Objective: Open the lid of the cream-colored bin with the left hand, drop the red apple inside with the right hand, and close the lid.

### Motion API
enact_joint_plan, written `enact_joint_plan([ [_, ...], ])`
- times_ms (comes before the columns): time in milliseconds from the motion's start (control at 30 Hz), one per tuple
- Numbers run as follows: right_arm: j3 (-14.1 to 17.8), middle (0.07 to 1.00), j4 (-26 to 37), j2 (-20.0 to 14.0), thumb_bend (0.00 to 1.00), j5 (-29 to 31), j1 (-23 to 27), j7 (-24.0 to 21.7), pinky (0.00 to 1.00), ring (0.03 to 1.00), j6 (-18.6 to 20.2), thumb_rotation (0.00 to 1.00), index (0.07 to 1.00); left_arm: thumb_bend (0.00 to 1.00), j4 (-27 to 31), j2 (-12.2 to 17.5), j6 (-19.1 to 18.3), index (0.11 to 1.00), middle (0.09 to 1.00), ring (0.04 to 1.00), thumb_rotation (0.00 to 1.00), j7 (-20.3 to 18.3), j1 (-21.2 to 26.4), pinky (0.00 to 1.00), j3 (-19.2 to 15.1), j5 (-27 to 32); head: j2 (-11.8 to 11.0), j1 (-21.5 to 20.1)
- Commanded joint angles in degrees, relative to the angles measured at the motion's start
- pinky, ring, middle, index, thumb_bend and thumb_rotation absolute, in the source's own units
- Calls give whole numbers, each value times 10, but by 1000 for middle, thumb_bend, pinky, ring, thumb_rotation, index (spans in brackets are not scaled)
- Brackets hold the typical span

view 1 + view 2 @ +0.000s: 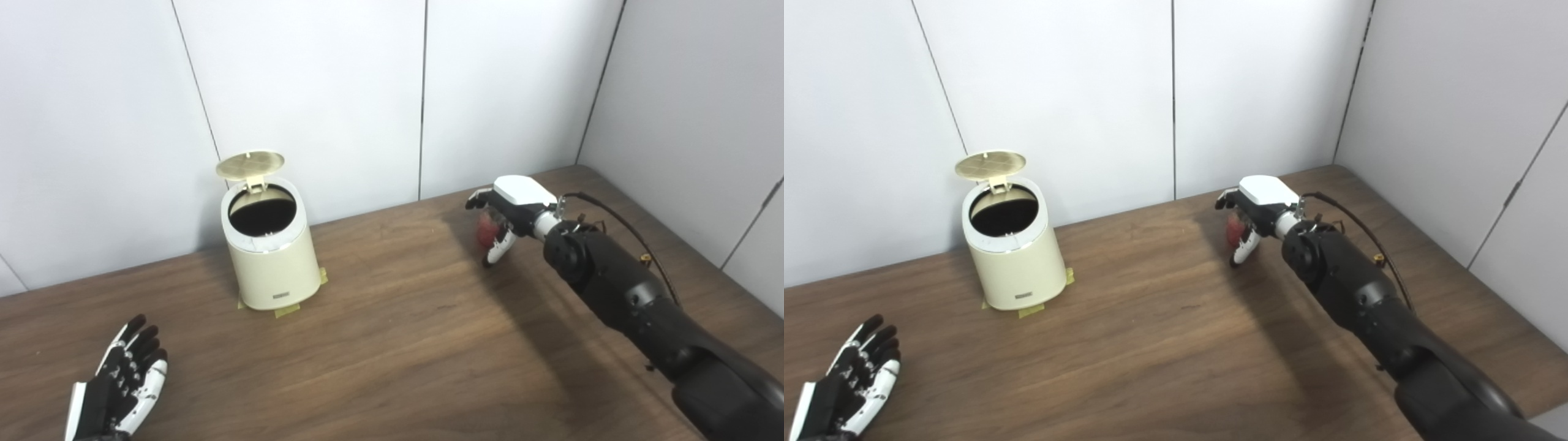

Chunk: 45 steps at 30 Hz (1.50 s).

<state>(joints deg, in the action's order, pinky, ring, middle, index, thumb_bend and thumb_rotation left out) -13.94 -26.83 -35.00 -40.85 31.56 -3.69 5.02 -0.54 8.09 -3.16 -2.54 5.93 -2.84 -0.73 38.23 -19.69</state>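
Note:
The cream-colored bin [269,257] stands on the table at the back left. Its round lid [250,164] is tipped up and back, and the dark inside shows. The red apple [487,231] is at the back right of the table, mostly hidden under my right hand [508,211]. The right hand's fingers are part open over the apple; I cannot tell whether the apple rests on the table or is lifted. My left hand [125,383] lies open and empty at the front left, well short of the bin.
The brown wooden table [392,343] runs to white panel walls behind and on the right. Yellow tape tabs [288,310] sit at the bin's base. A thin cable [618,220] arcs over my right wrist.

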Motion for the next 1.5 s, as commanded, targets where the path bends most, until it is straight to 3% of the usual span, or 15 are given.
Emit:
enact_joint_plan([
  [0, 14, 749, 10, -16, 893, 4, 25, 23, 745, 780, -11, 88, 713, 206, 6, 3, 11, 916, 875, 872, 260, 1, 10, 851, 1, -3, 1, 0],
  [133, 13, 717, 13, -20, 880, -2, 22, 29, 712, 749, -14, 87, 686, 202, 14, 1, -2, 918, 881, 877, 249, 1, 10, 861, 0, 0, 1, 0],
  [300, 10, 710, 9, -22, 868, -6, 24, 22, 696, 746, -7, 98, 677, 211, 16, 2, 4, 910, 875, 864, 178, 1, 8, 830, 2, -3, 1, 0],
  [467, 5, 654, 6, -24, 873, -8, 28, 8, 641, 698, -3, 86, 676, 222, 15, 1, 9, 908, 874, 864, 169, 2, 7, 830, 0, -2, 2, 1],
  [533, 5, 683, 5, -23, 877, -8, 29, 5, 672, 725, -3, 80, 675, 222, 15, 1, 10, 906, 875, 864, 148, 3, 7, 831, 0, -2, 2, 1],
  [967, 11, 670, 19, -27, 901, -2, 25, -19, 621, 703, 16, 92, 676, 232, 21, 1, 7, 902, 868, 866, 102, 5, 4, 841, -1, -5, 5, 2],
  [1233, 8, 735, 20, -39, 892, -1, 30, -45, 695, 753, 21, 86, 685, 237, 19, 1, 6, 888, 865, 861, 128, 6, 6, 826, -1, -6, 6, 1],
  [1467, 17, 716, 37, -42, 883, 6, 17, -48, 632, 705, 24, 39, 672, 253, 19, 4, 3, 847, 851, 871, 154, 9, 6, 878, -1, -14, 9, 0],
])
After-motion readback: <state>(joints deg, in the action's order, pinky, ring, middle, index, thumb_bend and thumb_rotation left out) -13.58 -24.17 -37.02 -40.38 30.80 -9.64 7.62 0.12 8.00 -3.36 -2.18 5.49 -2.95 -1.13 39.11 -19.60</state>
